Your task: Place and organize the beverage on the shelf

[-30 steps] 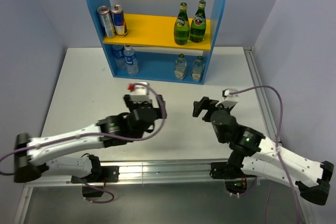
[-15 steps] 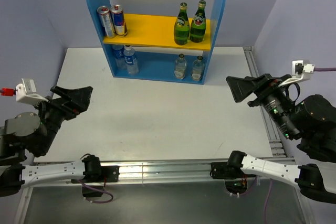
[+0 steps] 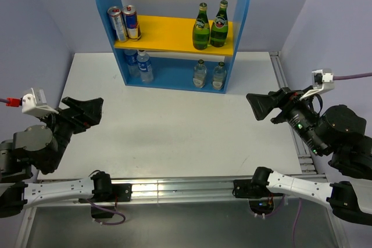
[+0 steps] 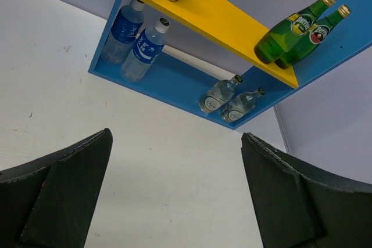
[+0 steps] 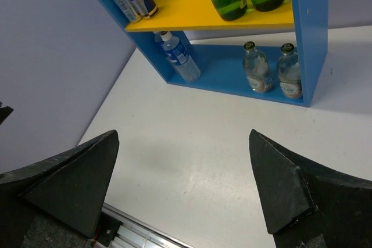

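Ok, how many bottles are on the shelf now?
6. Two green bottles upper right; two blue-labelled bottles lower left; two clear bottles lower right. None seem hidden.

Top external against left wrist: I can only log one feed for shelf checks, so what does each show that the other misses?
Only top external: the right gripper, open, the metal rail at the near edge, and the whole shelf up to its rounded panel tops.
Only left wrist: the left gripper from behind, fingers spread wide, and the bottle labels closer.
Both: two green bottles and two cans on the yellow board, two blue-labelled bottles and two clear bottles on the base.
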Controlling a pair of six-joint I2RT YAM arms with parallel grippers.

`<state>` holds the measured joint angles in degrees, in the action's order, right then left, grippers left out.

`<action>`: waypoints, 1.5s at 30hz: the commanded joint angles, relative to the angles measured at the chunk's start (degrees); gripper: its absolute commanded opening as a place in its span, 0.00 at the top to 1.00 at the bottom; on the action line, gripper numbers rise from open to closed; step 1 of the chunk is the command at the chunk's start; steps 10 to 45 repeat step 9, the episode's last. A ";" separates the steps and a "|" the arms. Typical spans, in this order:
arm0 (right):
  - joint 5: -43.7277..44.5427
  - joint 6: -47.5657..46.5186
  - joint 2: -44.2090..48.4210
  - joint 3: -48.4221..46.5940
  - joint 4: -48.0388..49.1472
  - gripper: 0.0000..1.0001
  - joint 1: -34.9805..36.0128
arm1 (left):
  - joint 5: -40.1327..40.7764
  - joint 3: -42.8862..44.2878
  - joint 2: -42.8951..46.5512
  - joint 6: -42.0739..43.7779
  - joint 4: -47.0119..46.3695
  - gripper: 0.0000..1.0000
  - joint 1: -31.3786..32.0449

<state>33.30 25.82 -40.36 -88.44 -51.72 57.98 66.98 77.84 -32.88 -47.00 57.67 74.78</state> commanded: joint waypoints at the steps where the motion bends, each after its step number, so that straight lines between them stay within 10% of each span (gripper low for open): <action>1: -0.69 -1.21 -0.16 0.73 0.22 0.00 0.21 | 1.57 -1.11 -0.78 2.53 -1.42 0.01 0.19; 45: -1.03 -2.44 -0.25 1.78 2.32 0.00 0.21 | 2.54 -2.34 -0.78 2.27 -1.33 0.01 0.27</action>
